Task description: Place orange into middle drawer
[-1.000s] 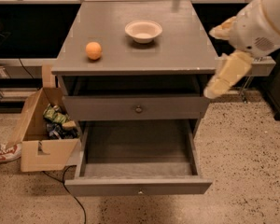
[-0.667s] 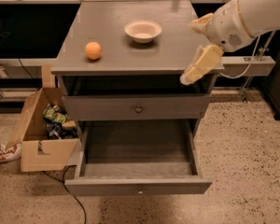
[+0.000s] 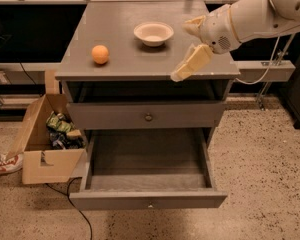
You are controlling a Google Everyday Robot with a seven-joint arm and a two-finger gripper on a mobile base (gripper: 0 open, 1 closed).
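Note:
The orange [image 3: 100, 54] sits on the left part of the grey cabinet top [image 3: 125, 59]. The middle drawer [image 3: 190, 200] is pulled fully out at the bottom, and its inside shows nothing in it. My gripper [image 3: 181, 51] is open and empty, hovering over the right part of the cabinet top, well to the right of the orange. One pale finger [image 3: 191, 64] points down-left over the front edge. The other finger [image 3: 193, 25] is near the white bowl [image 3: 153, 33].
The upper drawer front [image 3: 115, 117] with a dark knob is shut. A cardboard box [image 3: 45, 139] of packets stands on the floor left of the cabinet, with a cable beside it. A shoe [image 3: 2, 163] lies at far left. A shelf runs behind.
My arm has swung left from beside the cabinet's right edge to over its top, closer to the bowl. The orange, bowl and drawers have not moved.

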